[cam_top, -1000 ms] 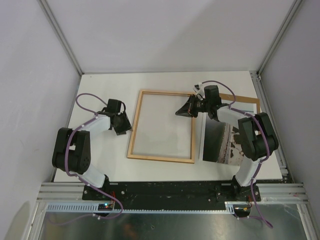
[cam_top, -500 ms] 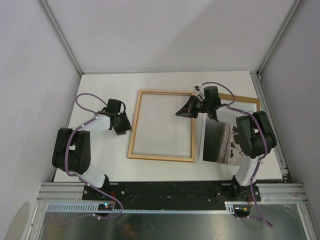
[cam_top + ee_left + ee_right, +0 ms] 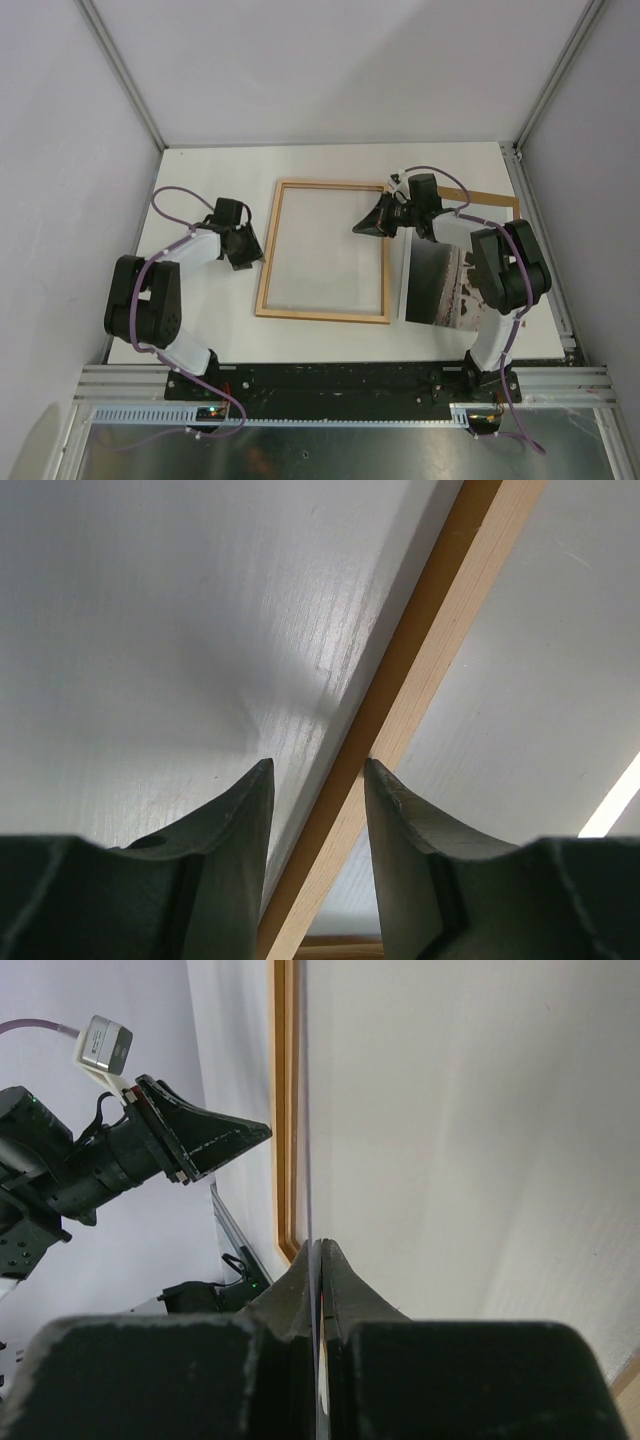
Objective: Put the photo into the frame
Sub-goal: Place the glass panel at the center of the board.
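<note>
Big white table [image 3: 220, 170], with the wooden frame [image 3: 270, 250] lying flat about mid-table, light wood side up. The photo [image 3: 435, 285] is just right of the frame, outside it, dark water on its left half and pale land on the right, partly under my right arm. A brown backing board [image 3: 495, 200] pokes out behind the photo at the far right. My left gripper [image 3: 315, 767] sits at the frame's left rail, about half open, one finger over the rail and the other outside the frame, not squeezing it. My right gripper [image 3: 362, 228] is over the frame's right rail near the far corner, pinched fully together. Can't tell if anything thin is caught in it.
</note>
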